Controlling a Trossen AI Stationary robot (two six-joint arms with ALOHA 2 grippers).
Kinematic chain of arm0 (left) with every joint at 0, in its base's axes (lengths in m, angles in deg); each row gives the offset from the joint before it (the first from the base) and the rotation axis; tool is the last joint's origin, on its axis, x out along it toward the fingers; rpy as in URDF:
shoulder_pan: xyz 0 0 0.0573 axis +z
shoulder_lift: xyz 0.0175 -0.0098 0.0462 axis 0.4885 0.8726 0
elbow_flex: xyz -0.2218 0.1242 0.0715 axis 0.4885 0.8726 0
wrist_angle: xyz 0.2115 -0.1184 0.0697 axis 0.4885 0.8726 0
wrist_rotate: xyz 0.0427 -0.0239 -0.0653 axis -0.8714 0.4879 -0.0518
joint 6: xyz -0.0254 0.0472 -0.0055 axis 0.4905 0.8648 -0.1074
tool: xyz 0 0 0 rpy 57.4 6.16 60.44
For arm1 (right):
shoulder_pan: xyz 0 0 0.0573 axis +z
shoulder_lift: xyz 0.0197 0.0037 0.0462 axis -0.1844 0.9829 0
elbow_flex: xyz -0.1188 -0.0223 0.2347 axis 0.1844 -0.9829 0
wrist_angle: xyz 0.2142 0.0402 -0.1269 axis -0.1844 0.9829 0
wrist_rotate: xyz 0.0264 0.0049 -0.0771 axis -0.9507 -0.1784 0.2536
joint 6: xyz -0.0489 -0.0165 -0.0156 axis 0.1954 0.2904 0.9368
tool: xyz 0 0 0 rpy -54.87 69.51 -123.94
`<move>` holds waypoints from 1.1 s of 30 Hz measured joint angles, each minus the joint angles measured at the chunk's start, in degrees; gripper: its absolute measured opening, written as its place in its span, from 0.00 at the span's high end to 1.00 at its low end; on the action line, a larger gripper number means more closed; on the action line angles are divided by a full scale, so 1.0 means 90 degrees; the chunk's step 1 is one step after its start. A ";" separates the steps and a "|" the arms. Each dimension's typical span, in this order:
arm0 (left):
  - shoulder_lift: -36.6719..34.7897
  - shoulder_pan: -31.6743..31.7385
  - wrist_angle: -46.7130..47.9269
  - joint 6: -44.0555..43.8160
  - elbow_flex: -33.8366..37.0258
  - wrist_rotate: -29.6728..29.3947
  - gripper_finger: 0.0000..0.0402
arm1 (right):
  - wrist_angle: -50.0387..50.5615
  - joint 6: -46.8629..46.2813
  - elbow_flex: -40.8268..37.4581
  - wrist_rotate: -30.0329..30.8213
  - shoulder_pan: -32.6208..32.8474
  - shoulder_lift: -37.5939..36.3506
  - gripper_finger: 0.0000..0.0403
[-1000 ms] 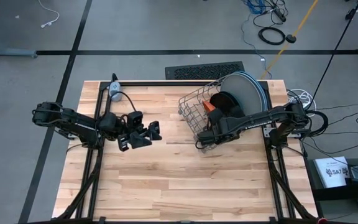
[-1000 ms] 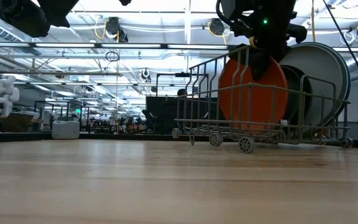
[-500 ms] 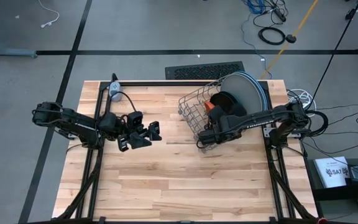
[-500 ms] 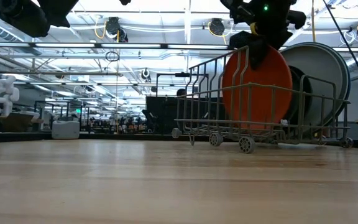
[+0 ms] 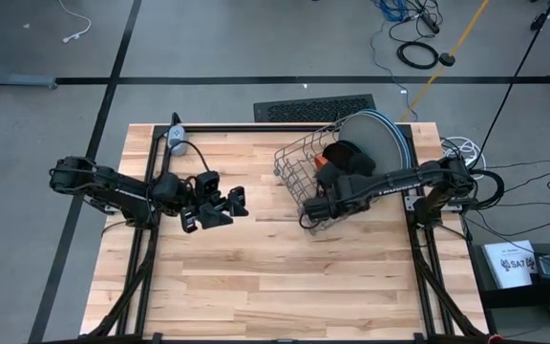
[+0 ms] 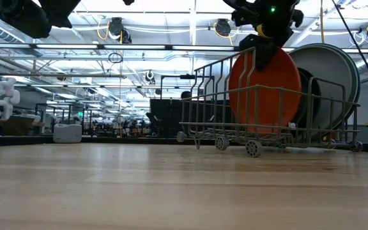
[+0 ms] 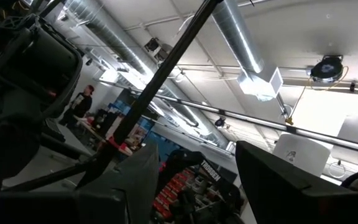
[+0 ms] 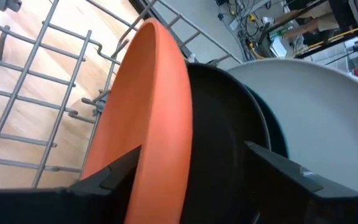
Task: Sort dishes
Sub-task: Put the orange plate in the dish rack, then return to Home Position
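Your right end effector [image 6: 265, 48] stood open astride the upright orange plate's [image 6: 264, 91] top rim, in the rack [image 5: 299, 172] near the bench's far right corner.

We are counting one orange plate [image 8: 151, 112], one black plate [image 8: 222, 137], one dark teal plate [image 8: 277, 142] and two large pale plates [image 5: 385, 134] in one wire rack [image 6: 222, 121], with two arms present.
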 joint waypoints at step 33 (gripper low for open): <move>0.0000 -0.0001 0.0000 -0.0005 0.0000 0.0107 0.47 | -0.1985 0.1712 0.0002 -0.1677 -0.0883 -0.0012 0.36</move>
